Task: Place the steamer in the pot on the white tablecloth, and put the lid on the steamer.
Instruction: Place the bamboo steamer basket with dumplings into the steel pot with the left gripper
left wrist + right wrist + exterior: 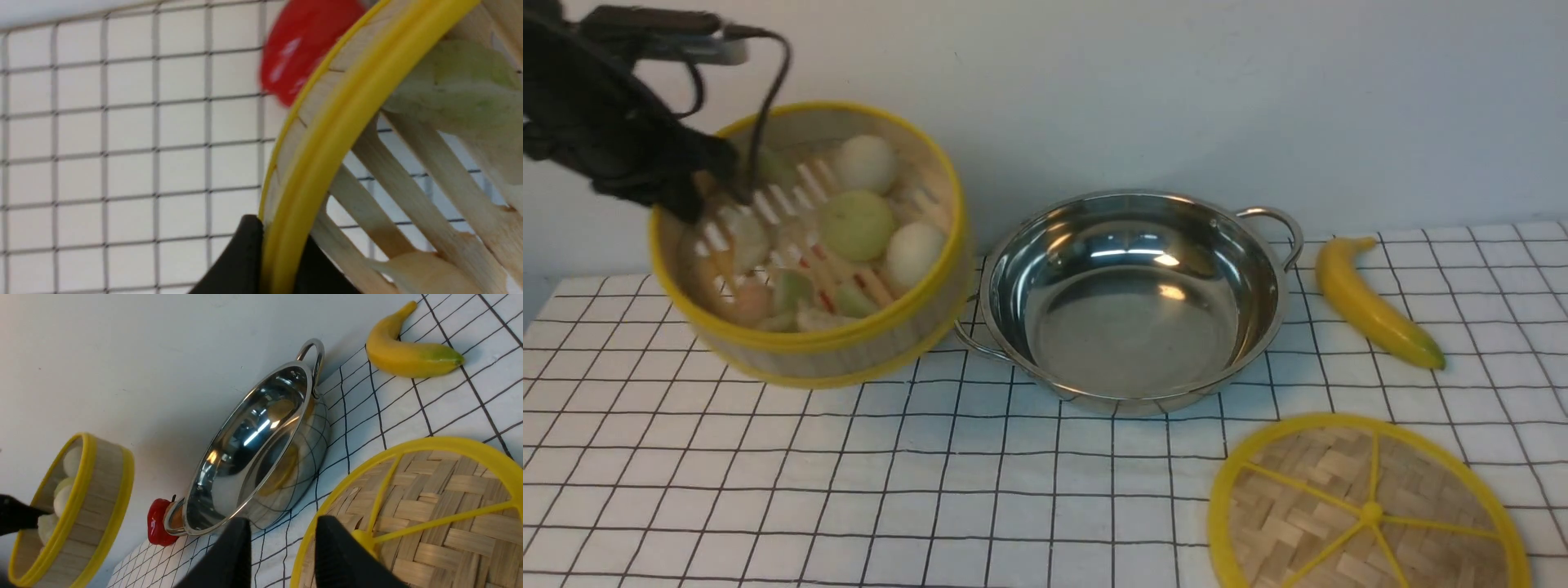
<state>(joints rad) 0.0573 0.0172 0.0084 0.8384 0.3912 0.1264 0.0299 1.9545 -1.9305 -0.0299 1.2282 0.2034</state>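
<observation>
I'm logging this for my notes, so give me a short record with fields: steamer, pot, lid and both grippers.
pot: empty, on the tablecloth
steamer: lifted, tilted, left of the pot, buns inside
lid: flat on the tablecloth, near right
left gripper: shut on the steamer's rim
right gripper: part open, in the air above the table
banana: right of the pot

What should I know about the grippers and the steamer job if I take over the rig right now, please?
Left gripper: shut on the steamer, with its fingers either side of the yellow rim. The steamer hangs tilted above the white tablecloth, left of the pot.
Right gripper: part open, holding nothing, in the air above the table.
Pot: empty, on the tablecloth.
Lid: flat on the tablecloth, nearer the robot than the pot and to its right.
Done: steamer grasped and off the cloth.
Left: set the steamer in the pot, then put the lid on the steamer.
</observation>
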